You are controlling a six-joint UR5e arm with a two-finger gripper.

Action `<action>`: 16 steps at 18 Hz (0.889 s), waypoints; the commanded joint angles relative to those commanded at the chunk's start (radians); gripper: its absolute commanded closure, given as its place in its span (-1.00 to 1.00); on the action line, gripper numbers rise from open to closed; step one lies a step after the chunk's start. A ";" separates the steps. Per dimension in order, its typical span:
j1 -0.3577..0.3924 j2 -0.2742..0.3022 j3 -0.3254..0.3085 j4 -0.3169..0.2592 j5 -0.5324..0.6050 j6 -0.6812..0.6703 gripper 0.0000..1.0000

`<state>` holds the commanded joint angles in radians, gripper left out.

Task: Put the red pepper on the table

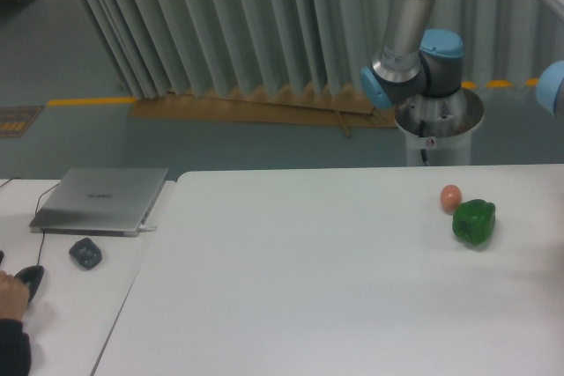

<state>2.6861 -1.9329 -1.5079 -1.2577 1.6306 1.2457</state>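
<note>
The red pepper is out of view. The large white table (pixel 308 279) fills the lower part of the camera view. Of my arm (pixel 407 33) only the base, the upright link and blue joints show at the upper right; a further blue joint (pixel 552 87) enters at the right edge. My gripper lies beyond the frame, so its fingers and anything they hold are hidden.
A green bell pepper (pixel 474 222) and a small orange-pink ball (pixel 451 197) rest at the table's right side. To the left stands a narrower desk with a closed laptop (pixel 101 200), a dark mouse (pixel 85 253) and a person's hand (pixel 13 292).
</note>
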 joint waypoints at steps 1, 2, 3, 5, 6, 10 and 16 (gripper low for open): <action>-0.002 0.003 0.002 -0.006 -0.003 -0.002 0.01; 0.001 0.008 0.002 -0.014 -0.008 -0.002 0.02; 0.012 0.011 0.003 -0.026 -0.011 0.007 0.02; 0.050 0.011 0.008 -0.046 -0.031 0.020 0.02; 0.054 0.014 0.006 -0.054 -0.047 0.020 0.02; 0.037 0.029 0.017 -0.109 -0.054 0.008 0.02; 0.008 0.048 0.012 -0.118 -0.110 -0.043 0.01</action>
<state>2.6938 -1.8852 -1.4956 -1.3760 1.5202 1.2028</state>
